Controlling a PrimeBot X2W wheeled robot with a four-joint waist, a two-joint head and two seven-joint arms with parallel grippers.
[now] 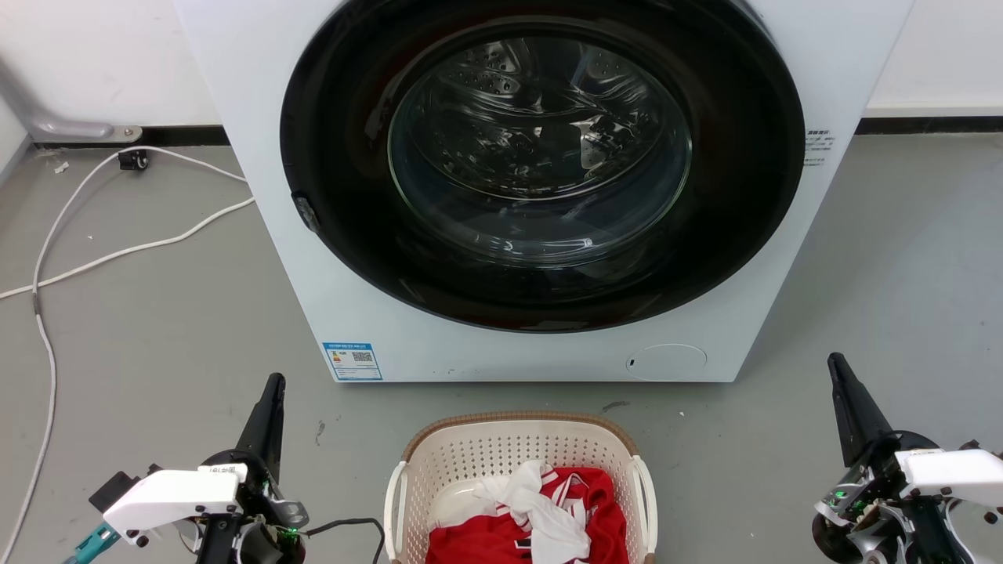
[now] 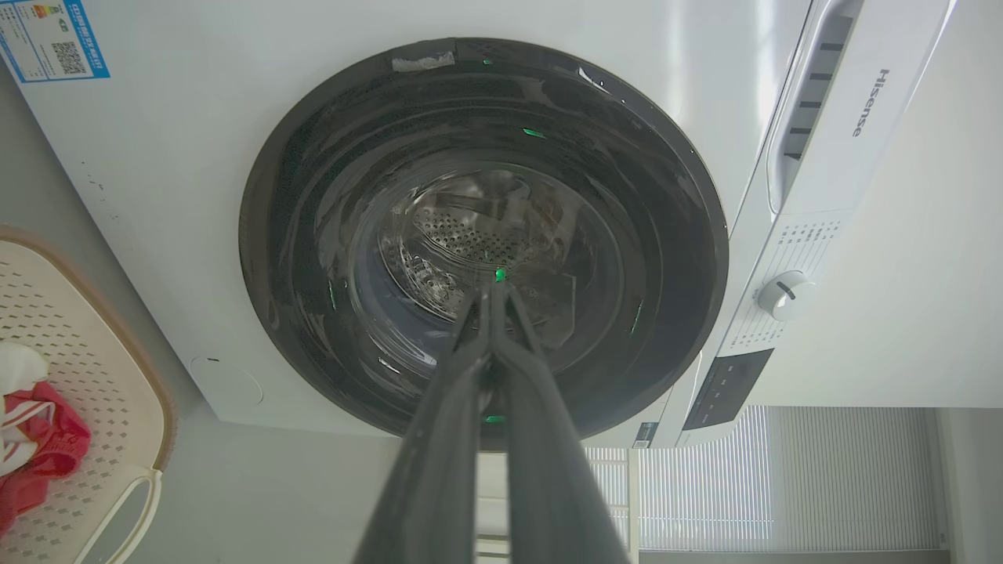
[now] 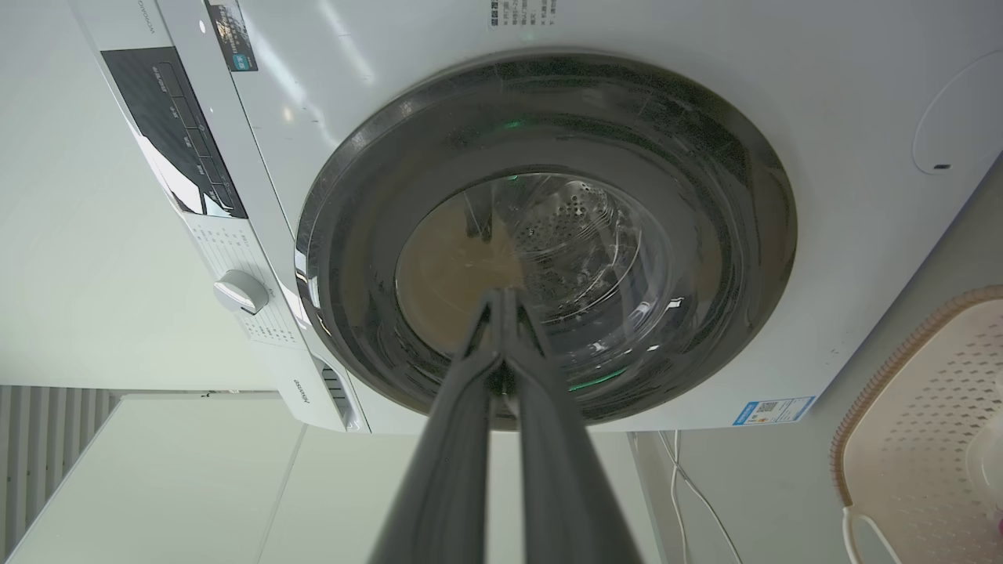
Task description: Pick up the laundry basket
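Down on floor, low centre of head view: laundry basket (image 1: pixel 501 458), just in front of washing machine (image 1: pixel 258 196), flanked by both arms. Left gripper (image 1: pixel 274 384) fingers pressed together, holding nothing. Right gripper (image 1: pixel 835 362) same, tips together, empty. Both well apart from basket. Red-and-white clothes (image 1: pixel 541 517) inside, so load probably light, soft. Plastic walls likely stiff with some flex. Best hold: white side handles (image 1: pixel 647 501), one per gripper, lift level.
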